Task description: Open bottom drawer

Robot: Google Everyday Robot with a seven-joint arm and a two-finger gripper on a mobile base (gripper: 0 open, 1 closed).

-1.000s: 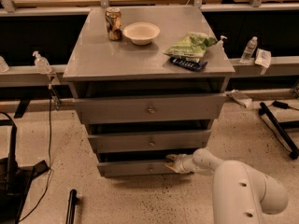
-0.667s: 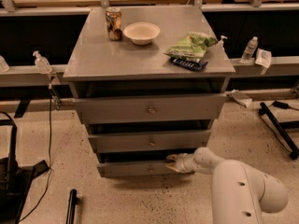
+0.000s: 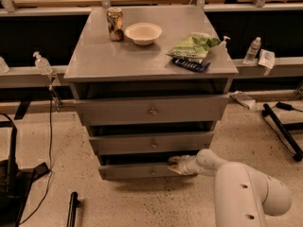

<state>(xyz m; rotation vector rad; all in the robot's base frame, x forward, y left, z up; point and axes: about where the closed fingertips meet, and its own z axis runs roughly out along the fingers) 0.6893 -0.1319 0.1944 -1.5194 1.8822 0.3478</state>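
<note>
— Where was the gripper (image 3: 176, 165)?

— Low in view, around five o'clock from centre, its tip pointing toward nine o'clock.

— And the arm (image 3: 246, 193)?

— A thick white link stood at the bottom edge near five o'clock, bent at a rounded elbow. A slimmer forearm lay nearly level from there toward nine o'clock, ending in the wrist (image 3: 200, 162) just behind the gripper.

the pale two-finger gripper (image 3: 174, 165) sits at the top edge of the shallow grey bottom drawer (image 3: 128, 172), crowded from above by the flat grey middle drawer front (image 3: 123, 143). the speckled floor (image 3: 142, 202) before it lies open, between the bulky white robot arm (image 3: 246, 193) and a black rod (image 3: 72, 209) well left.
</note>
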